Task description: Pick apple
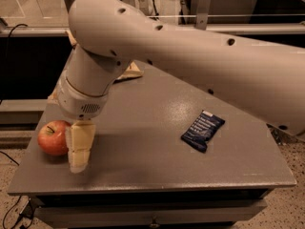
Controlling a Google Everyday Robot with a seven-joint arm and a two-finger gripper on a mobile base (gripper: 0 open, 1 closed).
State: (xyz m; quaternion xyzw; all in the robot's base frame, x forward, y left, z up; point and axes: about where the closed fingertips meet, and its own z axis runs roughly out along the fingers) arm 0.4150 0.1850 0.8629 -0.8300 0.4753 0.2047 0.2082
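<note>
The red apple (52, 137), with yellowish patches and a short dark stem, sits near the front left corner of the grey table (157, 166). My gripper (78, 159) hangs down from the large white arm (190, 56) that crosses the view from the right. It is a little above the tabletop right beside the apple's right side and covers the apple's right edge. I cannot tell whether it touches the apple.
A dark blue snack packet (203, 130) lies right of the table's middle. A pale bag (131, 72) at the back is mostly hidden behind the arm. The table's left and front edges are close to the apple. A dark shelf and cables are on the left.
</note>
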